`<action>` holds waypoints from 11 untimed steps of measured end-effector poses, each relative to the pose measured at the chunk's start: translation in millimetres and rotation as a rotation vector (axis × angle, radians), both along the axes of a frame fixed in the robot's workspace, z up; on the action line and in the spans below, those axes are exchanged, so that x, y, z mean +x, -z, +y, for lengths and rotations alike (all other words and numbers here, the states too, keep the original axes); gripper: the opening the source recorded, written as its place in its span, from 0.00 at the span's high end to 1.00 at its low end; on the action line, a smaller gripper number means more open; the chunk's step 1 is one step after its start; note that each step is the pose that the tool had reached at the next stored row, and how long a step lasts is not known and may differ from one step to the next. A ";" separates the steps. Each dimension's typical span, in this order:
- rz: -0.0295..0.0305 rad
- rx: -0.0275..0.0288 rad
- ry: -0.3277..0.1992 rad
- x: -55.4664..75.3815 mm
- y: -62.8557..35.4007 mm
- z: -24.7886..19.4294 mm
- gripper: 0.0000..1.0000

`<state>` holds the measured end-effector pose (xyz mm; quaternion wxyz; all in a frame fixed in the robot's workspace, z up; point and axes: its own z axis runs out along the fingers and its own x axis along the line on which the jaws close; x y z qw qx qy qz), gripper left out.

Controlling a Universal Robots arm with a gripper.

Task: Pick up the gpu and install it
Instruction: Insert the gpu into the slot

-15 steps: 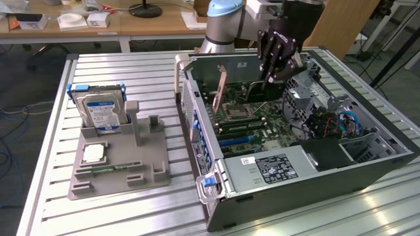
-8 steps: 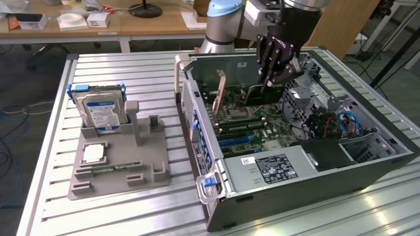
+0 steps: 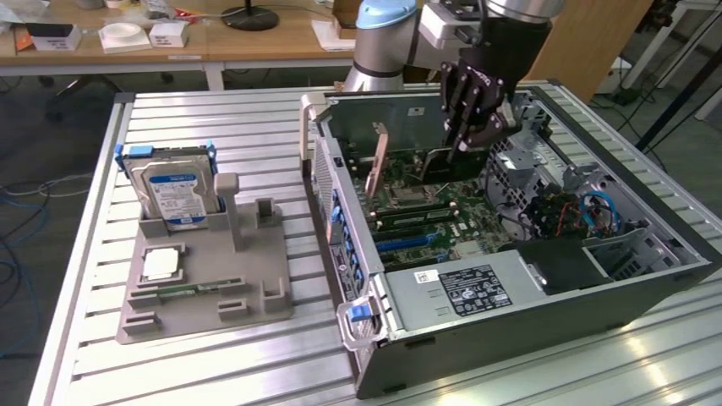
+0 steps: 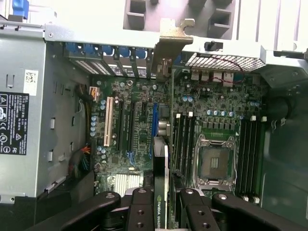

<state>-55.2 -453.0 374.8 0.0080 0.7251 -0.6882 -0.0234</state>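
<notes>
A robot arm's end effector [image 3: 474, 123] hangs inside an open computer case [image 3: 542, 326] lying on a slatted metal worktop [image 3: 226, 364]. Its fingers are narrowed onto the top edge of the gpu [image 3: 438, 165], holding the dark card on edge just above the case's green motherboard [image 3: 445, 216], apparently not yet seated. From the wrist, the card runs in line with the case's expansion slots [image 4: 130, 125], its metal bracket [image 4: 169, 45] at the case's rear wall. Doing this step well likely means keeping the card upright, matching its lower edge to one slot and the bracket to its rear opening, and pressing evenly
</notes>
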 end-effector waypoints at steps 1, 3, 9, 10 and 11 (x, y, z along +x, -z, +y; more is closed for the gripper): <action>-0.0011 -0.0001 0.000 0.0 1.7 0.0 0.74; -0.0035 -0.0001 0.000 -0.1 5.3 0.0 0.74; -0.0095 0.0000 0.003 -0.1 15.4 0.0 0.74; -0.0100 -0.0001 0.004 -0.1 16.6 0.0 0.74; -0.0102 -0.0001 0.004 -0.1 17.6 0.0 0.74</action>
